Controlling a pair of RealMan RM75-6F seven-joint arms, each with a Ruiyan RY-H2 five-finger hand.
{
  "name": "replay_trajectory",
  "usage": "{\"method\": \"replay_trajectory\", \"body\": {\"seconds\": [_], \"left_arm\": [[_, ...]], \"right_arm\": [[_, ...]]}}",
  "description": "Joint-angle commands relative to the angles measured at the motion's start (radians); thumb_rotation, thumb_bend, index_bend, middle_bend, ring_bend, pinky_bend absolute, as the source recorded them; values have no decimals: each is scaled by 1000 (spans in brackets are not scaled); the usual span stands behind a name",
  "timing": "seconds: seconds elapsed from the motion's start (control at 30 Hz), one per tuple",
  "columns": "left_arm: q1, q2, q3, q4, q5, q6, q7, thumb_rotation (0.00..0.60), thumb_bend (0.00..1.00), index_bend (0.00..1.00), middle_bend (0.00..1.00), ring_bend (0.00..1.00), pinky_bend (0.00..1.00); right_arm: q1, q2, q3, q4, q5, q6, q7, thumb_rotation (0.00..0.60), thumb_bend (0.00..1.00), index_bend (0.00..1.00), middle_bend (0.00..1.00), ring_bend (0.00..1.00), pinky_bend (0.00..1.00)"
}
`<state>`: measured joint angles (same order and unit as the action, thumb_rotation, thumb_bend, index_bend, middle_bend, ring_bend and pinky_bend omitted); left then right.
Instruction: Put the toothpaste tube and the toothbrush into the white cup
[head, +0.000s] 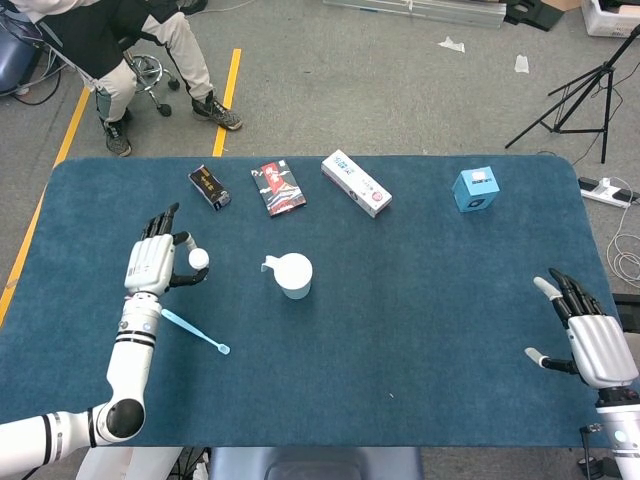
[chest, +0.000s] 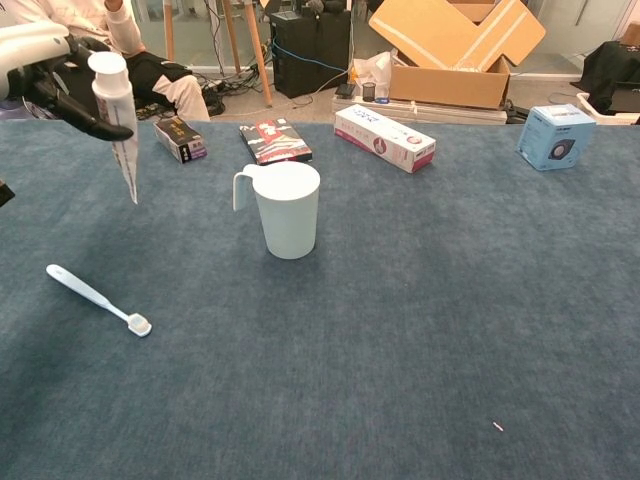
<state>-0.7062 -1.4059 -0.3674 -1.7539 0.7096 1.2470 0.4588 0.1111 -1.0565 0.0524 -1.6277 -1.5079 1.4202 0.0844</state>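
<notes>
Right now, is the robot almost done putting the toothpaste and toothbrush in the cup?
Not yet. Nothing shows in the white cup. The left hand holds the toothpaste tube in the air, cap up, beside the cup. The toothbrush lies on the table. Both must go in.
</notes>
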Motion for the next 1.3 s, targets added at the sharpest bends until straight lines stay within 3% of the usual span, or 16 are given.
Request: {"method": "replay_trajectory", "body": {"seconds": [0.03, 0.53, 0.83, 1.3], "left_arm": [[-9, 19, -19, -36, 6, 11, 5, 600, 361, 552, 0, 0, 0], [-57, 44, -88, -151, -40, -12, -41, 600, 375, 556, 0, 0, 0], [-116, -27, -115, -102, -65, -27, -86, 600, 394, 557, 0, 0, 0], [-165, -94, -114, -28, -74, -57, -132, 600, 395, 561, 0, 0, 0]], "right_arm": [[0, 0, 0, 0, 0, 0, -1, 600, 41, 135, 0, 0, 180], [2, 0, -2, -1, -2, -2, -3, 600, 41, 135, 0, 0, 180], [2, 2, -2, -2, -3, -1, 2, 600, 41, 135, 0, 0, 180], [3, 5, -4, -2, -4, -4, 9, 600, 41, 135, 0, 0, 180]]}}
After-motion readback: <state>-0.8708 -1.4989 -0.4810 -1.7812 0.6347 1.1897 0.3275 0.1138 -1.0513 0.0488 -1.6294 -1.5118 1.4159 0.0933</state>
